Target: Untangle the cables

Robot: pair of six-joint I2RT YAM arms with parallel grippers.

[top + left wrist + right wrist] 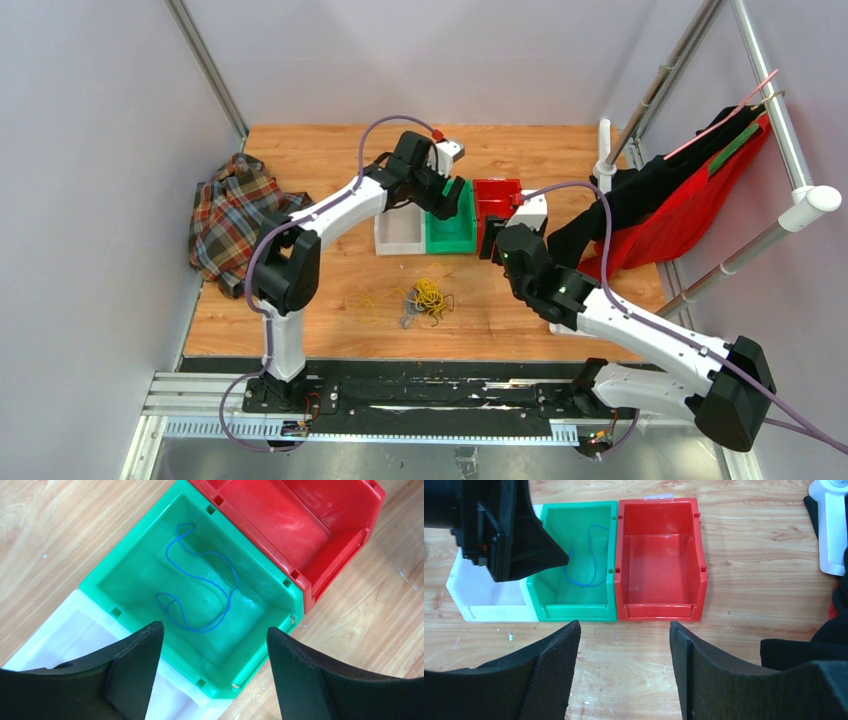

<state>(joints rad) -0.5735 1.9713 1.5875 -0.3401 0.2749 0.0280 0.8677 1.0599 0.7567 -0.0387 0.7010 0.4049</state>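
A blue cable [200, 595] lies loose on the floor of the green bin [251, 547]. My left gripper [215, 628] hangs above that bin, open, with nothing between its fingers. The blue cable [591, 555] also shows in the right wrist view, partly behind a left finger [534, 545]. A tangle of yellow and black cables [425, 298] rests on the wood nearer the arms, with a thin yellow strand [365, 305] trailing left. My right gripper [624, 624] is open and empty over bare wood in front of the red bin [661, 555].
A white bin [398, 232], the green bin [450, 232] and the red bin [497, 200] stand side by side at mid table. A plaid cloth [232, 215] lies at the left edge. A rack with red and black garments [690, 200] stands on the right.
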